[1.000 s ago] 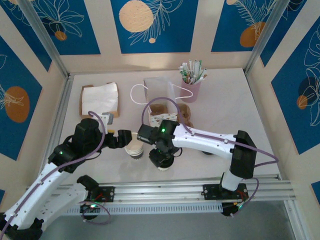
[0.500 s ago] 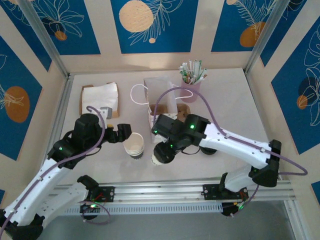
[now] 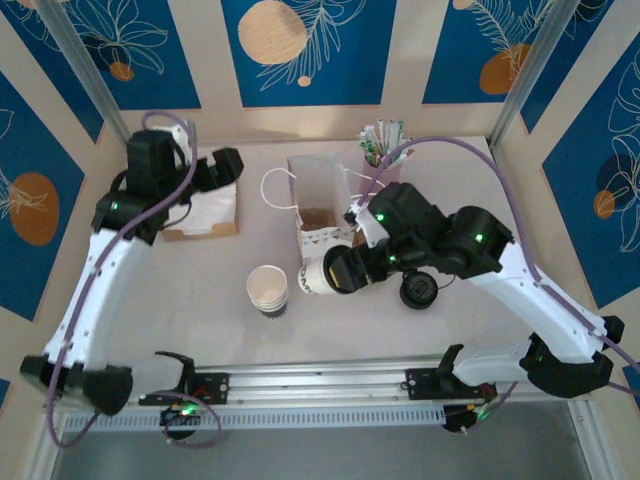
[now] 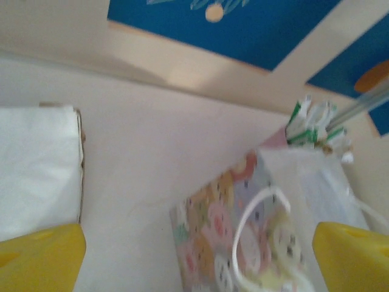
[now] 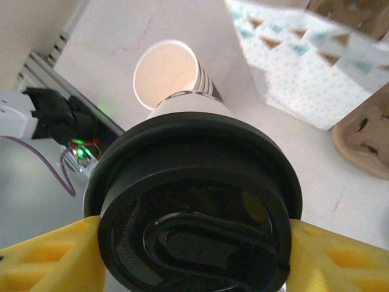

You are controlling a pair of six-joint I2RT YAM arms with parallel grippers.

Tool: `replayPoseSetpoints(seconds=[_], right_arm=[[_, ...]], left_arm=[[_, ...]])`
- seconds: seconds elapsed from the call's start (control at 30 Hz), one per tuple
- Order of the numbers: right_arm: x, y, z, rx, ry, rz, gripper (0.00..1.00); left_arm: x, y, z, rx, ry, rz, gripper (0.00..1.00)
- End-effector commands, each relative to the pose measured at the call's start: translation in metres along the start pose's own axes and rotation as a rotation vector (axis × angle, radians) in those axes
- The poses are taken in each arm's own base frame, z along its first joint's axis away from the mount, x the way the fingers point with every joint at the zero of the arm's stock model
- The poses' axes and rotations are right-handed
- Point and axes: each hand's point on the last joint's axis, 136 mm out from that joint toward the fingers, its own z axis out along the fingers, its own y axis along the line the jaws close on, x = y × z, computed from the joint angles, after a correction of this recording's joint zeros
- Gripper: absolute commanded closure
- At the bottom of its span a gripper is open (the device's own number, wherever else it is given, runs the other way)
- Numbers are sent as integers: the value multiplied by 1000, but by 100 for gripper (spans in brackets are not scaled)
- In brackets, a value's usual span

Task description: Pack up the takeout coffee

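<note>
Right wrist view: right claw (image 5: 194, 258) gripping takeout coffee (image 5: 194, 182) at its top, cup tipped, in air beside paper bag (image 3: 322, 238). Left claw (image 4: 196, 258) open, empty. Carrying step. Next: lift over bag, lower in upright.

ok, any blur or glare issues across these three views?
Left wrist: blurred throughout, with the patterned bag and straws soft-edged. Right wrist: the takeout coffee is very close yet fairly sharp, with glossy highlights on its black lid, while the bag behind it is blurred. Top external: sharp and evenly lit, with only soft shadows beside the cup stack.
</note>
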Motion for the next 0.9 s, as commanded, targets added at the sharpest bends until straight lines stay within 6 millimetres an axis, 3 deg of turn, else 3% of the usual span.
replayPoseSetpoints(seconds=[0.0,0.17,0.33,0.53,0.63,0.87], right_arm=[[-11,1,-24,-39,-54,2,34],[-39,-9,-46,-43,-153,47,35],[-68,-22,-58,-13,-223,82,35],[-97,-38,-59,39,-258,122,36],[-107,-46,-52,73,-246,133,36],[-120,-66,-33,161,-188,152,37]], left_arm=[[-31,1,30,71,-9,-34,10],[-58,6,106,124,9,-16,20],[-58,5,179,207,66,1,29],[-32,-18,243,325,112,37,32],[-10,-20,274,372,154,19,33],[36,-37,312,451,223,35,33]])
